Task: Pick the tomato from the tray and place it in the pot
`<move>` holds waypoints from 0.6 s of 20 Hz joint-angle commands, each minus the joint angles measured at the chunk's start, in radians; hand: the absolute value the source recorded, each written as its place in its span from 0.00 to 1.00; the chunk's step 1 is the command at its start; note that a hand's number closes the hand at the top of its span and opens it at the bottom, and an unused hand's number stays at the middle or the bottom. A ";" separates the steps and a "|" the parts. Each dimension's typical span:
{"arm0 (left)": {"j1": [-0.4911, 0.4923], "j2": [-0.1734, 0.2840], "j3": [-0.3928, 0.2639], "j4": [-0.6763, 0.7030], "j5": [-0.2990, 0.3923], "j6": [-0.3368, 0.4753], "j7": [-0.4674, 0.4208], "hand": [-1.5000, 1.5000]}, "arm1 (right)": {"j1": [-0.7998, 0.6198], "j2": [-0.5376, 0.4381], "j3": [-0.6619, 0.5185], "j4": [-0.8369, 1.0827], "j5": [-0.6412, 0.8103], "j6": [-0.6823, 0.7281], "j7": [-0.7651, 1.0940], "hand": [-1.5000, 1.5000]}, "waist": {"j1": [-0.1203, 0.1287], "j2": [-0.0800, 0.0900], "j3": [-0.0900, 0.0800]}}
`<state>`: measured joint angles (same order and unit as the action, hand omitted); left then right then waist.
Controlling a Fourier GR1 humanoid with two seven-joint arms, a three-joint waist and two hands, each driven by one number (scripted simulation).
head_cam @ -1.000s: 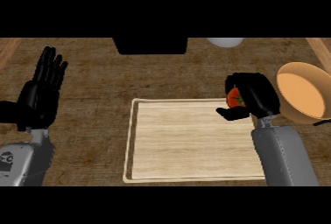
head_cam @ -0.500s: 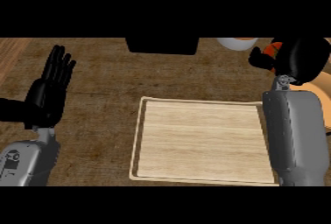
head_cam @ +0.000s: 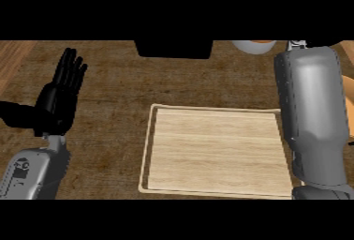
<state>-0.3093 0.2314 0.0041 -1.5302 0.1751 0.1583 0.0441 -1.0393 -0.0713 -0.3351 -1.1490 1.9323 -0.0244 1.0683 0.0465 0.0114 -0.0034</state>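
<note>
The wooden tray [head_cam: 214,152] lies in the middle of the counter with nothing on it. No tomato shows in the head view. My right forearm [head_cam: 311,112] runs up the right side to the top edge, and its hand is out of sight beyond that edge. Slivers of the orange pot [head_cam: 348,91] show behind that forearm at the right edge. My left hand [head_cam: 59,101] rests open at the left, fingers up, well apart from the tray.
A black block [head_cam: 173,48] stands at the back centre of the counter. A pale round object [head_cam: 252,46] sits beside it at the top, just left of my right wrist. Dark wooden counter [head_cam: 117,140] surrounds the tray.
My right arm has stretched farther away and up to the right. Its hand, which held the tomato earlier, has passed out of view at the top. The left hand stayed put.
</note>
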 commanded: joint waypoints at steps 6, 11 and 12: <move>0.065 0.010 0.021 -0.069 -0.007 0.010 0.027 0.50 | 0.074 -0.066 -0.087 -0.031 -0.024 -0.002 0.045 1.00 | -0.042 -0.014 0.004; 0.049 0.033 0.078 -0.001 0.024 -0.039 -0.012 0.50 | 0.214 -0.072 -0.080 -0.206 -0.078 0.035 -0.035 1.00 | -0.056 -0.014 0.003; 0.100 -0.029 -0.001 -0.112 -0.044 0.049 0.030 0.50 | 0.216 -0.118 -0.133 -0.186 -0.132 0.022 -0.079 1.00 | -0.050 -0.016 0.004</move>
<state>-0.2548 0.2401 0.0387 -1.5813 0.1714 0.1641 0.0687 -0.9036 -0.1499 -0.4288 -1.2679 1.8752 0.0019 1.0240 0.0003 -0.0022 -0.0003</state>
